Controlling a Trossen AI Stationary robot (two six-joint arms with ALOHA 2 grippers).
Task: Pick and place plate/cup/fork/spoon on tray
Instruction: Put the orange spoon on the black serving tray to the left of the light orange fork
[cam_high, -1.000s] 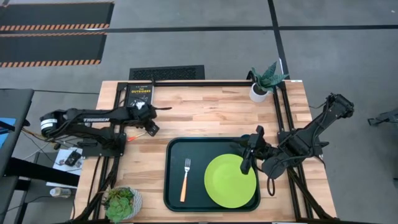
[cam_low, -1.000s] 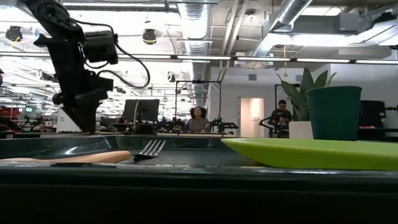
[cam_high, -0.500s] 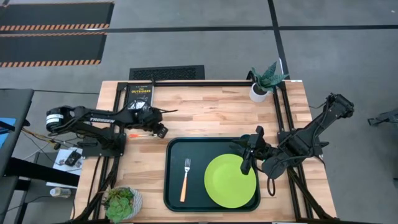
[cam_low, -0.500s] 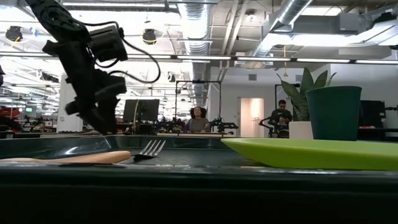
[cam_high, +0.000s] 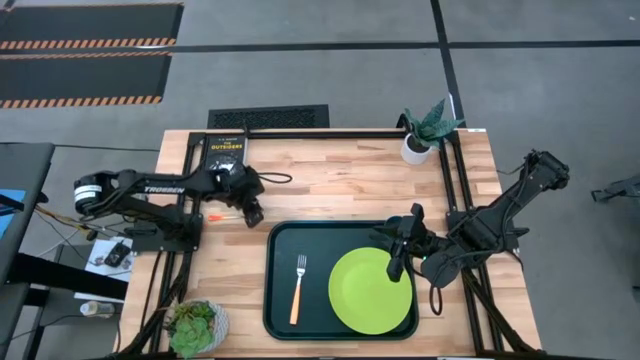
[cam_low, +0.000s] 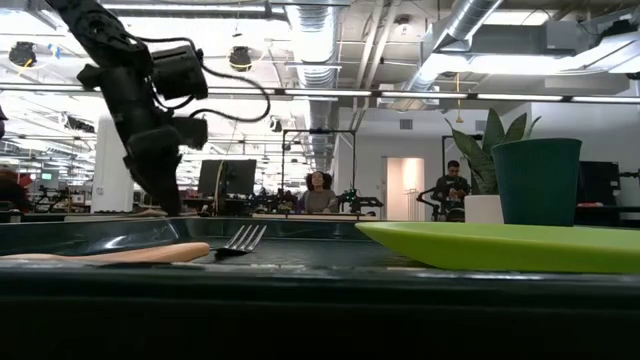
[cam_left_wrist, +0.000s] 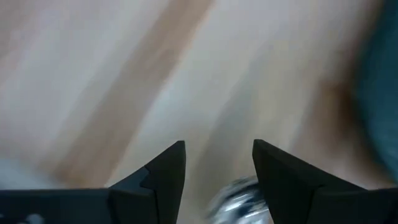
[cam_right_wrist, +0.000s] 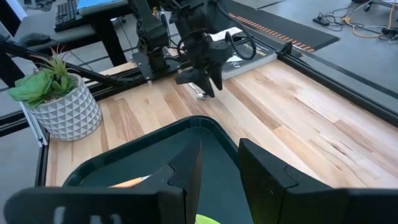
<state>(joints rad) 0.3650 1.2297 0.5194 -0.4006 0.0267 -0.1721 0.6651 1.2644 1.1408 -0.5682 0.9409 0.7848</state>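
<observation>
The dark green tray (cam_high: 280, 300) lies at the table's near middle. On it are the lime-green plate (cam_high: 365, 300) and the fork (cam_high: 297, 290) with its yellow-orange handle. The teal cup (cam_low: 537, 180) stands upright beyond the plate. The spoon (cam_high: 213, 217) lies on the wood left of the tray, and its metal bowl (cam_left_wrist: 239, 196) shows blurred low between my left fingers. My left gripper (cam_high: 252, 213) is open and points steeply down over that bowl end. My right gripper (cam_right_wrist: 221, 162) is open with nothing between its fingers, and hangs raised above the plate's far edge (cam_high: 392, 255). My left gripper's fingers (cam_left_wrist: 168, 171) stand on either side of the spoon's bowl end (cam_right_wrist: 200, 94), coming at it from above. I cannot tell whether they touch it.
A black book (cam_high: 224, 152) lies at the far left corner. A white pot with a plant (cam_high: 420, 140) stands at the far right, and a succulent in a patterned pot (cam_high: 197, 325) at the near left. Wood lies between book and tray. People sit in the room beyond.
My left gripper has shifted a little toward the table's right edge, toward the tray, and has rolled about its wrist, so it now points more steeply down over the spoon.
</observation>
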